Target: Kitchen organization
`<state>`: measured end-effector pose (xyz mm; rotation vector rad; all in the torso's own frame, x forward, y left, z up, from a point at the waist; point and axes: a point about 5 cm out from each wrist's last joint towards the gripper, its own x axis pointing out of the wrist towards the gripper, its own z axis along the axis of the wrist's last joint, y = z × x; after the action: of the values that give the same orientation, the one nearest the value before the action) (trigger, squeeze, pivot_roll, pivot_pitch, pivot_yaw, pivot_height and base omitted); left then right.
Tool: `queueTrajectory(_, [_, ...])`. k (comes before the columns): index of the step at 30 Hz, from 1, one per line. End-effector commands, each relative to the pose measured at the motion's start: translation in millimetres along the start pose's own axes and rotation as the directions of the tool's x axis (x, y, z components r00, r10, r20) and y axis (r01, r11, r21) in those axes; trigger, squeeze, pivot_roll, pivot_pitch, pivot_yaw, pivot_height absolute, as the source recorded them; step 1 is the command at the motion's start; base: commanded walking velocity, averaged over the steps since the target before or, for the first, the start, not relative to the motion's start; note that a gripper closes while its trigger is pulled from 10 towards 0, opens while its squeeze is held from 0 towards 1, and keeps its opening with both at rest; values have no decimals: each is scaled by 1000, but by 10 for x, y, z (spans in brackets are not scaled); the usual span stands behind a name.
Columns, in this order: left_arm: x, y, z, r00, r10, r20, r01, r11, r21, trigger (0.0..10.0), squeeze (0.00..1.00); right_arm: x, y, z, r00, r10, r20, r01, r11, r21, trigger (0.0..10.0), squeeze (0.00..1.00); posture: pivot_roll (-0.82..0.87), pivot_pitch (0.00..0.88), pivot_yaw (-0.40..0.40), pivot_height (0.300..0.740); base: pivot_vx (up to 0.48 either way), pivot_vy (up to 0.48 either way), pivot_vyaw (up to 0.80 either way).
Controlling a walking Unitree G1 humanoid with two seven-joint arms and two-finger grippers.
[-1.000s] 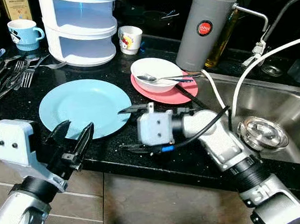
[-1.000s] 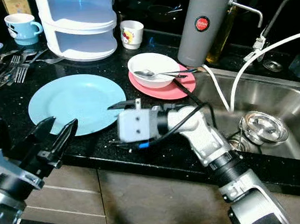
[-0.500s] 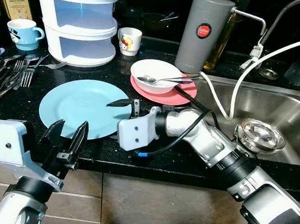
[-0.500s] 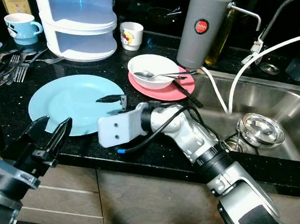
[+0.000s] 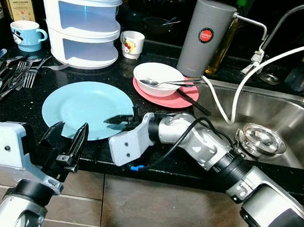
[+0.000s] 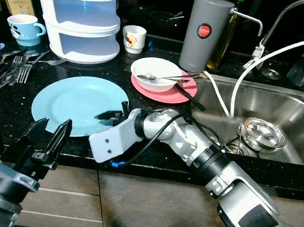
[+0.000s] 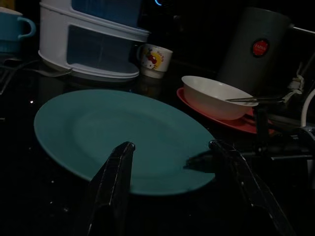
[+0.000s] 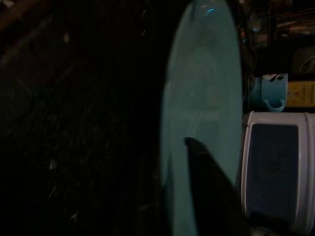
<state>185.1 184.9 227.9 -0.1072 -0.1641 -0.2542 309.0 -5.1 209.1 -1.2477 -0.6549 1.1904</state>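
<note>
The blue plate (image 5: 87,109) lies flat on the black counter (image 5: 15,111), left of centre. The right gripper (image 5: 122,119) is set at its near right rim, one finger over the plate; its jaw width cannot be told. The left gripper (image 5: 69,143) is held wide open just before the near edge. If the rim is nudged instead of gripped, the plate may be slid toward the cutlery (image 5: 4,80) at upper left.

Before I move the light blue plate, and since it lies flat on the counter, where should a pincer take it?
Grip the light blue plate at its thin raised rim nearest the counter edge, coming in low from the front. It lies flat, so only the rim offers a hold. The right pincer is already at that near-right rim.
</note>
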Motion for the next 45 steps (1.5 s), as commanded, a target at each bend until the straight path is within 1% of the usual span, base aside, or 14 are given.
queueTrajectory(1, [-19, -31, 10, 1000, -6, 5, 6, 1000, -6, 10000, 0, -13, 47, -68, 999, 24, -37, -24, 1000, -2, 0, 0, 267, 0, -199, 740, 0, 0, 0])
queueTrajectory(13, [-44, -56, -41, 1000, -5, -22, 5, 1000, -28, 10000, 0, -21, 57, -116, 998, -24, -56, 26, 999, 24, 0, 0, 268, 0, -197, 740, 0, 0, 0])
queueTrajectory(17, [-49, -86, -80, 999, -14, -37, 12, 999, -46, 10000, 0, -30, -35, -132, 991, -119, -59, 123, 990, 72, 0, 0, 267, 0, -195, 740, 0, 0, 0])
queueTrajectory(20, [-44, -103, -94, 999, -18, -41, 16, 998, -54, 10000, 0, -77, -296, -104, 942, -334, -9, 322, 899, 297, 0, 0, 266, 0, -194, 740, 0, 0, 0])
queueTrajectory(23, [-36, -112, -98, 999, -22, -41, 20, 998, -57, 10000, 0, -114, -396, -82, 908, -418, 17, 377, 837, 396, 0, 0, 266, 0, -194, 740, 0, 0, 0])
queueTrajectory(24, [-28, -113, -105, 999, -25, -41, 23, 998, -59, 10000, 0, -174, -526, -77, 859, -512, 19, 434, 748, 502, 0, 0, 261, 0, -188, 740, 0, 0, 0])
queueTrajectory(25, [-28, -113, -105, 999, -25, -41, 23, 998, -59, 10000, 0, -174, -526, -77, 859, -512, 19, 434, 748, 502, 0, 0, 261, 0, -188, 740, 0, 0, 0])
queueTrajectory(26, [-21, -116, -108, 999, -29, -41, 26, 998, -61, 10000, 0, -214, -589, -82, 831, -557, 16, 456, 696, 555, 0, 0, 261, 0, -188, 740, 0, 0, 0])
queueTrajectory(27, [-11, -120, -112, 999, -33, -42, 31, 998, -62, 10000, 0, -260, -652, -87, 801, -598, 14, 460, 631, 625, 0, 0, 258, 0, -182, 740, 0, 0, 0])
queueTrajectory(30, [-3, -125, -115, 998, -38, -41, 35, 997, -63, 10000, 0, -299, -693, -88, 778, -628, 20, 442, 569, 694, 0, 0, 258, 0, -182, 740, 0, 0, 0])
queueTrajectory(32, [18, -132, -116, 998, -47, -40, 45, 997, -65, 10000, 0, -430, -756, -106, 740, -671, 48, 331, 426, 842, 0, 0, 253, 0, -172, 740, 0, 0, -400])
queueTrajectory(34, [40, -135, -113, 998, -57, -37, 55, 996, -64, 10000, 0, -535, -781, -113, 713, -697, 80, 249, 357, 900, 0, 0, 247, 0, -169, 740, 0, 0, -800])
queueTrajectory(37, [50, -137, -111, 997, -62, -36, 59, 996, -64, 10000, 0, -573, -787, -117, 702, -707, 87, 228, 339, 913, 0, 0, 247, 0, -169, 740, 0, 0, -800])
queueTrajectory(45, [169, -163, -94, 994, -108, -19, 106, 992, -65, 10000, 0, -983, -858, -370, 615, -788, -14, 258, 184, 948, 0, 0, 221, 0, -144, 740, 0, 0, -800])
